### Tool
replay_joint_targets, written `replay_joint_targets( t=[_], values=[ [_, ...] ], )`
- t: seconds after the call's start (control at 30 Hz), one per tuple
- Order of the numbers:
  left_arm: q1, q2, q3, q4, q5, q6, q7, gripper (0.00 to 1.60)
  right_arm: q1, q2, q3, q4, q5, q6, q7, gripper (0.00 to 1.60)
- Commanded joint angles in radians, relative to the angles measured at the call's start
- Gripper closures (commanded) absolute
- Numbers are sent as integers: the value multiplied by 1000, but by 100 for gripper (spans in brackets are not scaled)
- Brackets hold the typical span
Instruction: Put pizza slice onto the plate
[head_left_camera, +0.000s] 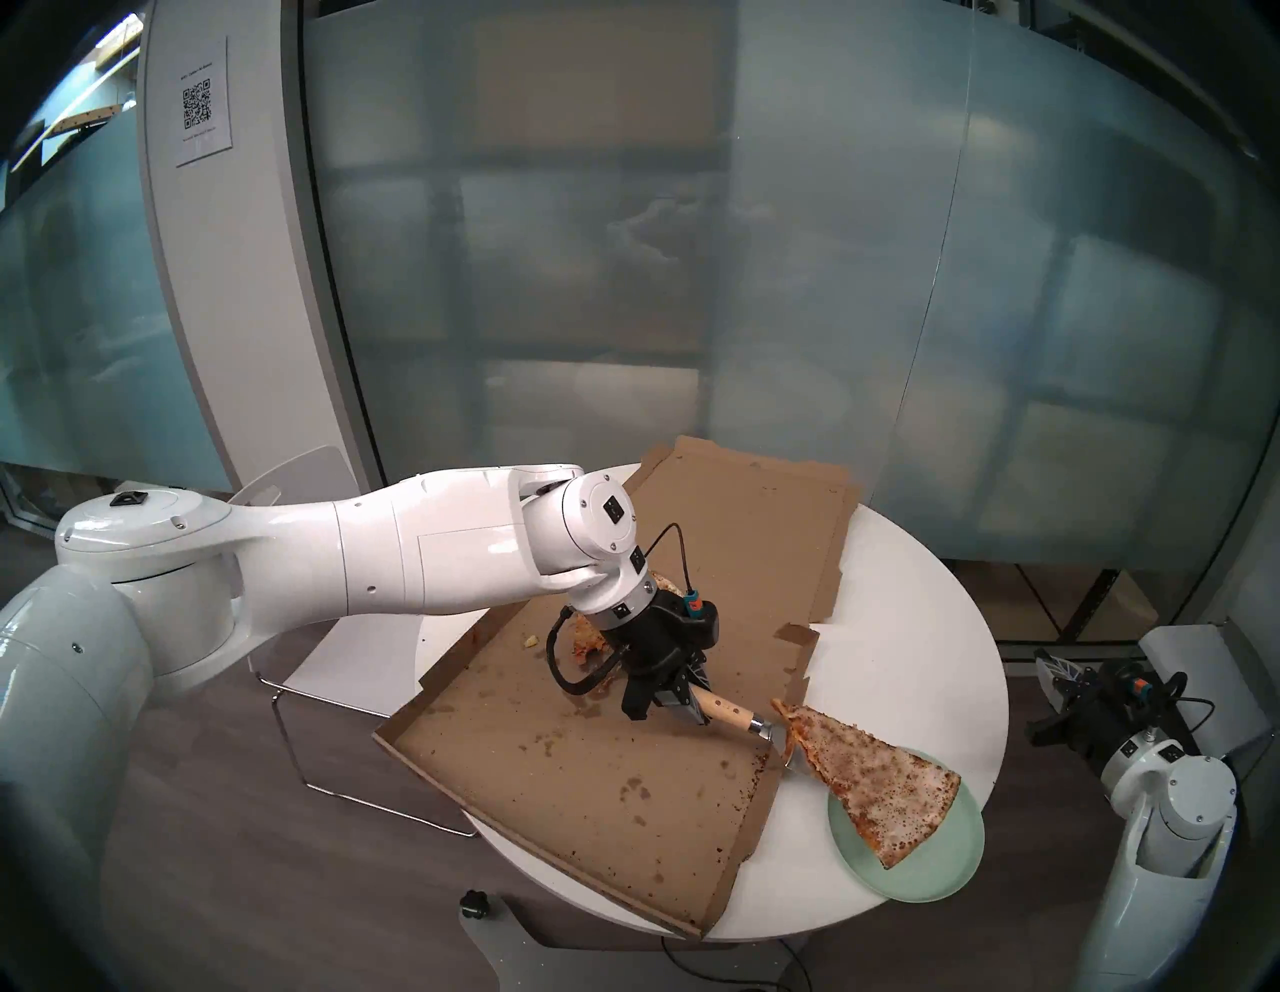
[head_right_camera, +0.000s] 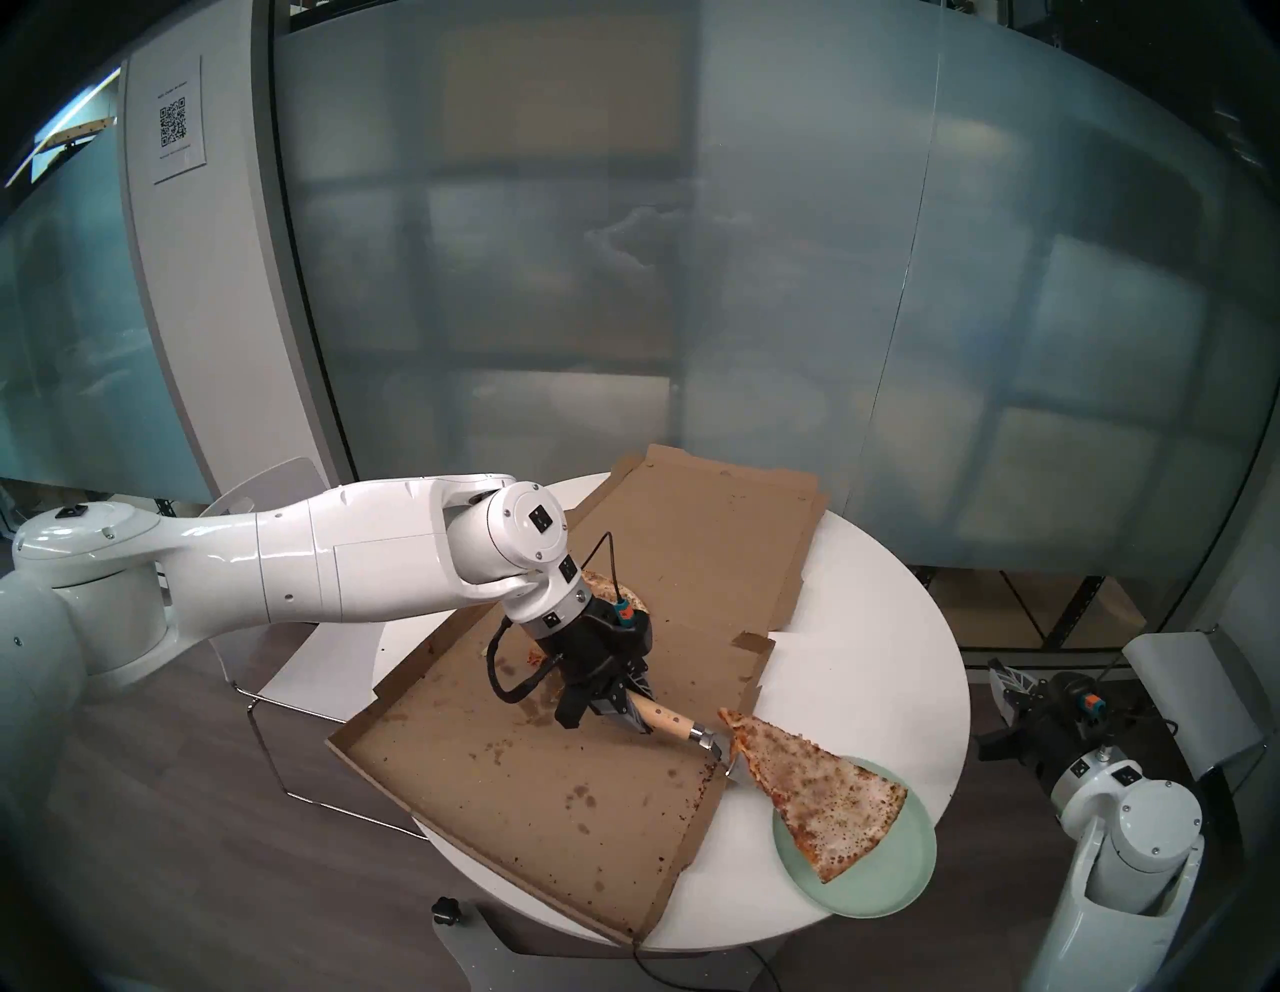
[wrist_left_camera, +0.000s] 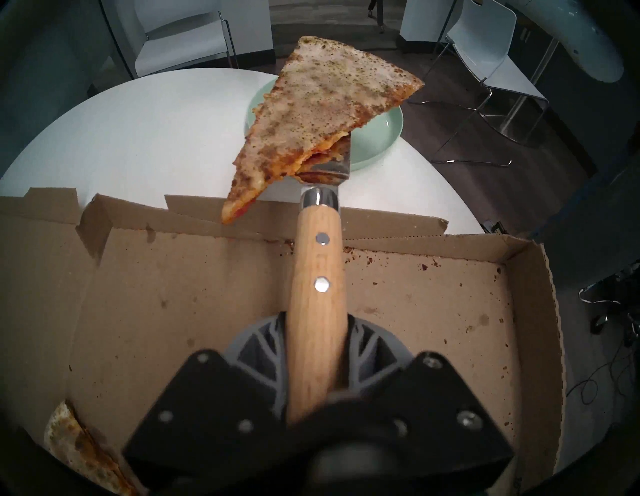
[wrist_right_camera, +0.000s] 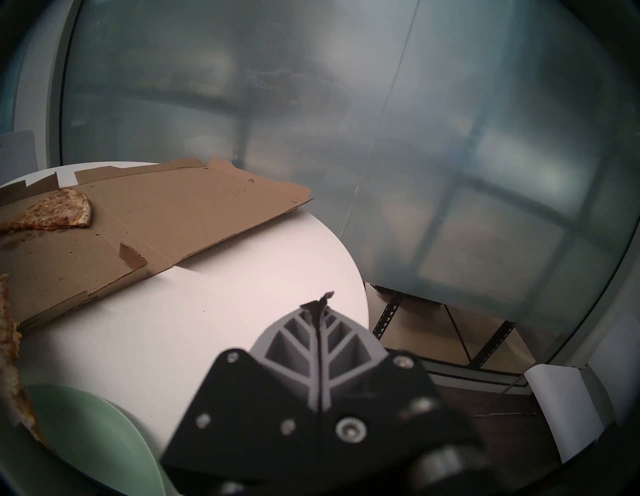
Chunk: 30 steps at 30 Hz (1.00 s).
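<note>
The long pale pizza slice (head_left_camera: 873, 776) (head_right_camera: 821, 790) (wrist_left_camera: 311, 107) (wrist_right_camera: 8, 346) rides on the metal blade of a wooden-handled spatula (head_left_camera: 724, 713) (wrist_left_camera: 317, 277). My left gripper (head_left_camera: 682, 700) (head_right_camera: 627, 706) (wrist_left_camera: 317, 332) is shut on that handle, above the pizza box. The slice's wide crust end hangs over the mint-green plate (head_left_camera: 935, 873) (head_right_camera: 893, 876) (wrist_left_camera: 381, 131) (wrist_right_camera: 86, 450); its tip points back at the box. Whether slice and plate touch I cannot tell. My right gripper (head_left_camera: 1056, 675) (head_right_camera: 1008, 686) (wrist_right_camera: 320, 306) is shut and empty, off the table's right edge.
An open cardboard pizza box (head_left_camera: 554, 776) (wrist_left_camera: 433, 304) covers the left of the round white table (head_left_camera: 907, 609), lid flat behind. A second, more orange slice (head_left_camera: 589, 641) (wrist_right_camera: 59, 211) lies in it behind my left wrist. White chairs (wrist_left_camera: 485, 52) stand around.
</note>
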Motion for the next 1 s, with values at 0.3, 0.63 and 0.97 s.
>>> replay_joint_targets(
  t=[0.3, 0.63, 0.97],
  values=[
    [-1, -150, 8, 78, 14, -8, -10, 160, 18, 17, 44, 7, 31, -9, 13, 160],
    [-4, -208, 23, 120, 32, -15, -25, 160, 21, 20, 77, 31, 44, -19, 24, 160],
    [0, -232, 31, 146, 49, -14, -22, 160, 19, 19, 104, 46, 57, -32, 40, 160]
  ],
)
